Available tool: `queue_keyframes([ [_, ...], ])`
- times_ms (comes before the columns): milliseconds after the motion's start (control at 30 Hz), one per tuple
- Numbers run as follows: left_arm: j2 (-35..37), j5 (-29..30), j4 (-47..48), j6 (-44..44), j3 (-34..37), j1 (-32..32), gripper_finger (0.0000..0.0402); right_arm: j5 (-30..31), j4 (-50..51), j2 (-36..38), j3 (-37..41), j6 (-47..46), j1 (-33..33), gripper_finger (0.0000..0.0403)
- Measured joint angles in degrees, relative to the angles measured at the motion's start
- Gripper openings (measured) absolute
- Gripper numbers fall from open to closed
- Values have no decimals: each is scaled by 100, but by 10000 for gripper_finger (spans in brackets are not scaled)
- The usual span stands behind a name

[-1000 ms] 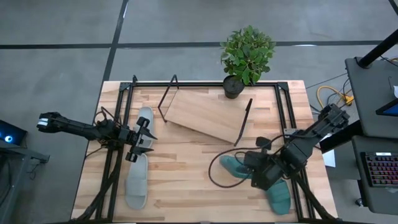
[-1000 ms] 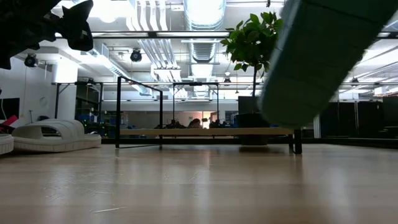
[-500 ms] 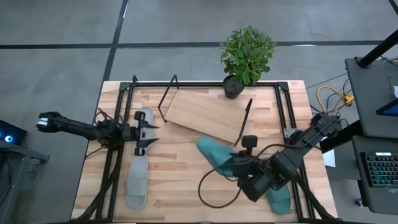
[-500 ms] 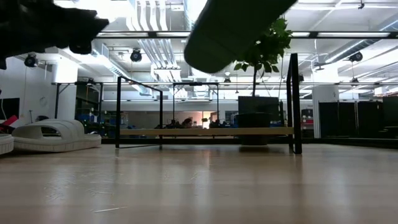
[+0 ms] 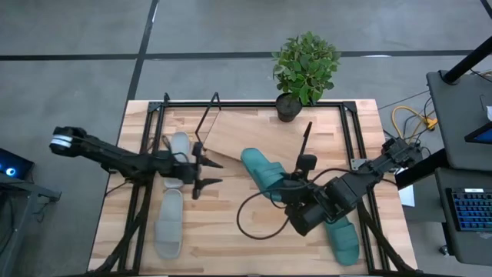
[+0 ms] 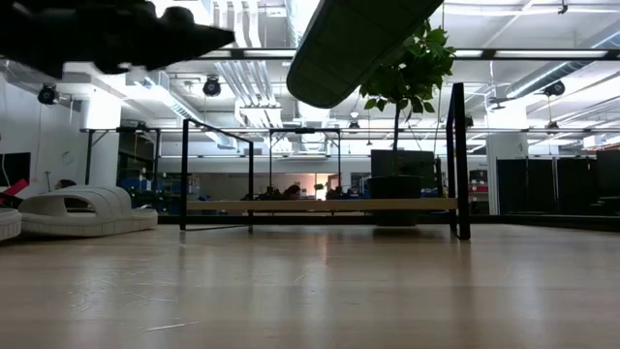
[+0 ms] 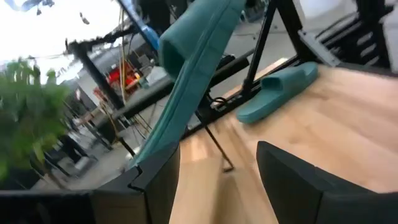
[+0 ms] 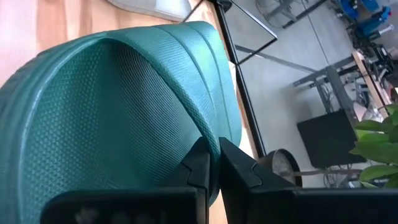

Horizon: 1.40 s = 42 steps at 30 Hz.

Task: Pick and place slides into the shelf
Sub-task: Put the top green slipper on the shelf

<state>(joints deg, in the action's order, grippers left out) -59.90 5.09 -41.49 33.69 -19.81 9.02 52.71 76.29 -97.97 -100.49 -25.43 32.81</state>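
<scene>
In the last second I swung my right pincer (image 5: 286, 192), clamped on a teal slide (image 5: 261, 173), up from the table's right side to over the shelf's (image 5: 231, 138) front edge, held up high, while my empty, wide left pincer (image 5: 206, 165) reached toward it.

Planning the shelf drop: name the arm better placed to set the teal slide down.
Right. Its hand is shut on the teal slide, raised at the shelf. The left hand is open and empty.
</scene>
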Motion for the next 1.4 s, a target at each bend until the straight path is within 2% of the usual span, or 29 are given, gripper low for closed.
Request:
queue_keyframes([
  [133, -730, 260, 2, 595, -610, 0, 199, -5, 0, 2, 0, -2, -25, 11],
  [333, -1441, 866, 0, 1435, -1195, 0, 199, -16, -4, 2, 0, -3, -21, 11],
  [1100, -2476, 1654, 12, 1989, -2154, 2, 196, -13, -40, 11, 0, 8, -23, 12],
  [1233, -2557, 1908, 29, 2087, -2230, 3, 164, -3, -37, 11, 0, 20, -22, 12],
  [1400, -2535, 1881, 122, 2133, -2214, 3, 69, 19, -41, 11, -4, 98, -25, 12],
])
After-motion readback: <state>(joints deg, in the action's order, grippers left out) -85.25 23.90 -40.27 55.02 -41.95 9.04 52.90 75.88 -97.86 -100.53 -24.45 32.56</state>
